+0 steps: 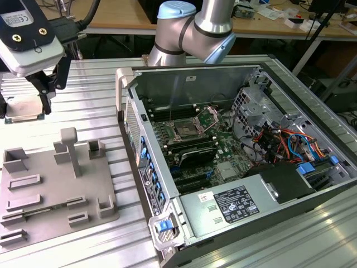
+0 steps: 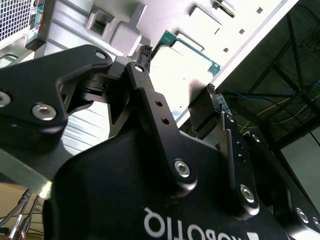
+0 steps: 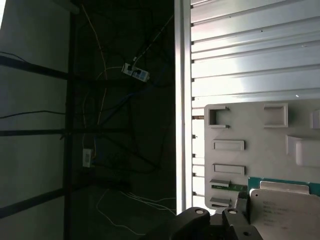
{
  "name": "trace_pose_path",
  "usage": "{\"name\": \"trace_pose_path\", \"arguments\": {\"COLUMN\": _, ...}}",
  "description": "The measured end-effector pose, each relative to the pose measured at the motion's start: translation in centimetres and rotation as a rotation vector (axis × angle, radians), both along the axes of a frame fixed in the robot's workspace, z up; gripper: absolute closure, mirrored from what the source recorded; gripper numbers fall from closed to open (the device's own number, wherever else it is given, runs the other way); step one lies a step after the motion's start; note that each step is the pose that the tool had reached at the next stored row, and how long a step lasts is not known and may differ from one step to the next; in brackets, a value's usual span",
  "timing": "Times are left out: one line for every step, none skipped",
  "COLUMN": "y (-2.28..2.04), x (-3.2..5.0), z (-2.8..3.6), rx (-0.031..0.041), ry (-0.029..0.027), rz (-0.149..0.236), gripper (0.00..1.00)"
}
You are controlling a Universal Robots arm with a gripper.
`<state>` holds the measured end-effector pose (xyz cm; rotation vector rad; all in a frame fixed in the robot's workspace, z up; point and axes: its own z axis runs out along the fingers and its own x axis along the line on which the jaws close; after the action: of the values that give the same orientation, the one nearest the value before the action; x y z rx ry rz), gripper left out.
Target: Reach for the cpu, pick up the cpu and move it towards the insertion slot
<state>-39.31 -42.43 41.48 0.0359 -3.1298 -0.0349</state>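
Start at the exterior view's left. Your gripper [image 2: 180, 72] is up in the far corner, its fingers [image 2: 155, 110] set on opposite edges of the chip [image 1: 22, 109] and clamped on it. The chip sits flat and looks lifted off the ribbed aluminium table [image 1: 83, 95]. In the first wrist view it covers a corner of the grey tray [image 3: 250, 130], and the table's edge runs close by; beyond it you have dark floor, loose cables and a power strip [image 3: 136, 72].

Moving right, the tray lies on the near side of the chip, with a few upright posts [image 1: 70, 148] sticking up. Past the tray there's a strip of bare table, and then the case [image 1: 134, 128] with its lid off. Its side wall stands between the chip and the board.

The socket [image 1: 187, 129] sits mid-board, well apart from the chip, with open air above it and black memory slots [image 1: 195, 153] just beside it. Further right it gets crowded: a drive cage [image 1: 262, 106], orange and blue wiring [image 1: 284, 145], and the power supply [image 1: 234, 204] along the near edge. Behind the case are the arm [image 1: 195, 28] and wooden benches [image 1: 111, 17].
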Motion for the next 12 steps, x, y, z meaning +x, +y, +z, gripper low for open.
{"name": "trace_pose_path", "arguments": {"y": 0.00, "x": 0.00, "z": 0.01, "rx": -0.0003, "ry": 0.0001, "rz": 0.000, "gripper": 0.45}}
{"name": "trace_pose_path", "arguments": {"y": 0.00, "x": 0.00, "z": 0.01, "rx": -0.0003, "ry": 0.0002, "rz": 0.000, "gripper": 0.45}}
{"name": "trace_pose_path", "arguments": {"y": 0.00, "x": 0.00, "z": 0.01, "rx": -0.0003, "ry": 0.0001, "rz": 0.000, "gripper": 0.45}}
{"name": "trace_pose_path", "arguments": {"y": 0.00, "x": 0.00, "z": 0.01, "rx": -0.0004, "ry": 0.0001, "rz": 0.000, "gripper": 0.45}}
{"name": "trace_pose_path", "arguments": {"y": 0.00, "x": 0.00, "z": 0.01, "rx": -0.0004, "ry": 0.0002, "rz": 0.000, "gripper": 0.45}}
{"name": "trace_pose_path", "arguments": {"y": 0.01, "x": 0.02, "z": 0.02, "rx": -0.0005, "ry": 0.0002, "rz": 0.000, "gripper": 0.45}}
{"name": "trace_pose_path", "arguments": {"y": 0.01, "x": 0.06, "z": 0.02, "rx": -0.0005, "ry": 0.0003, "rz": 0.000, "gripper": 0.45}}
{"name": "trace_pose_path", "arguments": {"y": 0.01, "x": 0.17, "z": 0.02, "rx": -0.0005, "ry": 0.0002, "rz": 0.000, "gripper": 0.45}}
{"name": "trace_pose_path", "arguments": {"y": 0.00, "x": 0.32, "z": 0.01, "rx": -0.0003, "ry": 0.0001, "rz": 0.000, "gripper": 0.45}}
{"name": "trace_pose_path", "arguments": {"y": 0.00, "x": 0.47, "z": 0.01, "rx": -0.0005, "ry": 0.0002, "rz": 0.000, "gripper": 0.45}}
{"name": "trace_pose_path", "arguments": {"y": 0.00, "x": 0.67, "z": 0.01, "rx": -0.0004, "ry": 0.0001, "rz": 0.000, "gripper": 0.45}}
{"name": "trace_pose_path", "arguments": {"y": 0.01, "x": 0.81, "z": 0.01, "rx": -0.0004, "ry": 0.0002, "rz": 0.000, "gripper": 0.45}}
